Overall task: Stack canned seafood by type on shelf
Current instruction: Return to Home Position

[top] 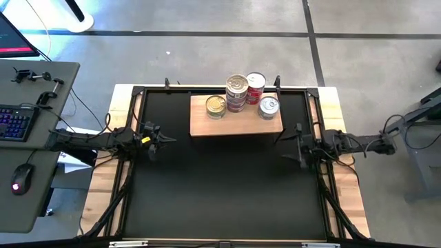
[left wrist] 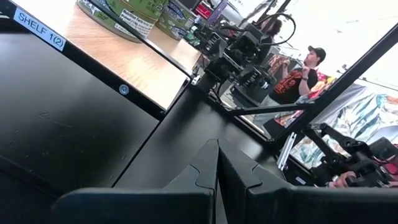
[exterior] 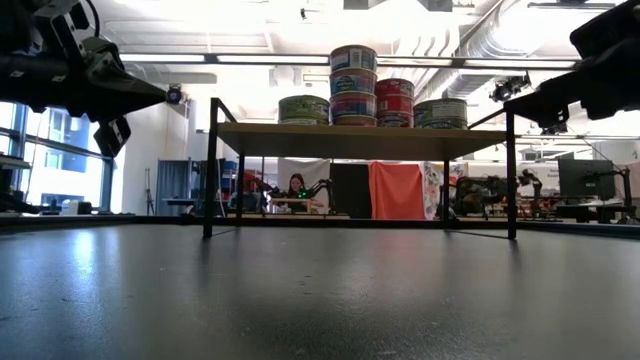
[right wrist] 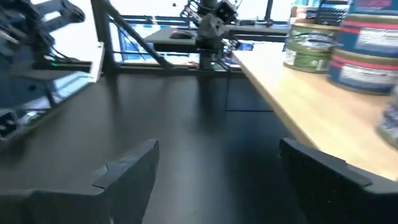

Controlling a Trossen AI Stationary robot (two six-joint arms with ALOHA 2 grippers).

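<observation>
The wooden shelf [top: 234, 120] stands on thin black legs at the far middle of the black mat. On it sit a stack of two gold-lidded cans [top: 216, 105], a tall stack of blue-and-white cans [top: 236, 93], a stack of red cans [top: 255, 86] and a stack of two silver-lidded cans [top: 269, 107]. In the low view the stacks [exterior: 353, 85] rise above the board. My left gripper [top: 167, 140] hovers left of the shelf, shut and empty [left wrist: 217, 155]. My right gripper [top: 284, 141] hovers right of the shelf, open and empty [right wrist: 217, 168].
The black mat [top: 220, 193] covers the table in front of the shelf. A black frame [top: 138, 93] runs round the mat's edges. A desk with keyboard and mouse [top: 21, 179] stands left of the table. People sit in the room beyond [left wrist: 305, 71].
</observation>
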